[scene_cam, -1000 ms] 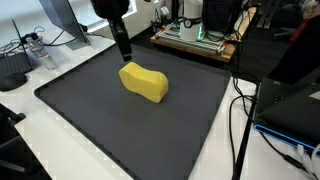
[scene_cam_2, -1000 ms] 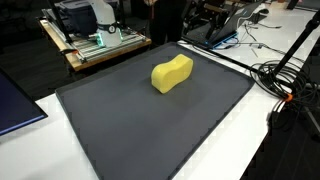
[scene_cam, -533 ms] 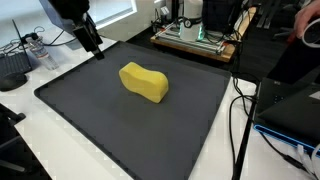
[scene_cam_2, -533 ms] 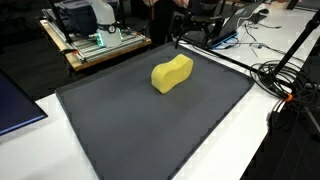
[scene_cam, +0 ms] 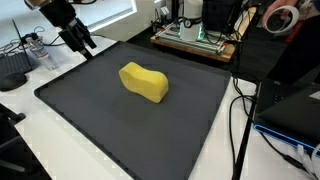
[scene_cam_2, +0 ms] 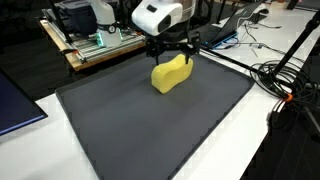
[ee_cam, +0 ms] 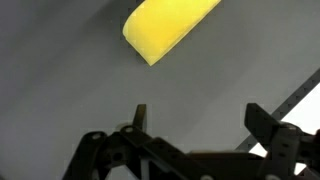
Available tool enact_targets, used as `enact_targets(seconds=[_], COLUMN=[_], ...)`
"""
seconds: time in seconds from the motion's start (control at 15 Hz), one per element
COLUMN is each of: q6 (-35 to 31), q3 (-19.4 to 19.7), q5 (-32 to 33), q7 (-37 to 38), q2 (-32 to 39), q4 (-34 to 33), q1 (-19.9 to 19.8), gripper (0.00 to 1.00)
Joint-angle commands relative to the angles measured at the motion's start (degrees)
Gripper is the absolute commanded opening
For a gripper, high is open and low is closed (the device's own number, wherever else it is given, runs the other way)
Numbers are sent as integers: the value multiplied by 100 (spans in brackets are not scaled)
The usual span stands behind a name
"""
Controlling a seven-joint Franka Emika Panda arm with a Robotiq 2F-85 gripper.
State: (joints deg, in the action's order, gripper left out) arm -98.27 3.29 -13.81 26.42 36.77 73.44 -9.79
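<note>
A yellow curved sponge (scene_cam: 144,82) lies on a black mat (scene_cam: 120,135) and shows in both exterior views (scene_cam_2: 171,73). My gripper (scene_cam: 82,40) hangs in the air above the mat, apart from the sponge. In an exterior view it (scene_cam_2: 172,48) appears just above and in front of the sponge. In the wrist view the jaws (ee_cam: 198,112) are open and empty, with bare mat (ee_cam: 60,90) between them and the sponge (ee_cam: 165,28) at the top of the frame.
A wooden bench with equipment (scene_cam: 195,40) stands behind the mat (scene_cam_2: 95,45). Cables (scene_cam: 240,110) run along one side of the table (scene_cam_2: 285,80). A laptop (scene_cam_2: 15,105) lies beside the mat. A white table edge (ee_cam: 305,95) shows by the mat.
The gripper has moved away from the sponge toward the mat's left edge in an exterior view. It has come into sight above the sponge in the other. The sponge has not moved.
</note>
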Motion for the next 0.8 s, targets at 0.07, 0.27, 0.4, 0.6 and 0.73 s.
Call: enact_targets(seconds=[0.07,0.27,0.4,0.6,0.73], q6=[-264,-489,-699,-1071,-1227], q3=[8,39,41,36,22], q5=[-718,-1007,-1204,-1581,-1937], q7=[-903,-1479,-1914,-2536,-2963], q2=[-181,-310,-438,-684,-862], q4=[533,993,1383,2063,2491], q1=[-451,-703,-863,-1088,-1248], gripper=[100,100,100,100,100])
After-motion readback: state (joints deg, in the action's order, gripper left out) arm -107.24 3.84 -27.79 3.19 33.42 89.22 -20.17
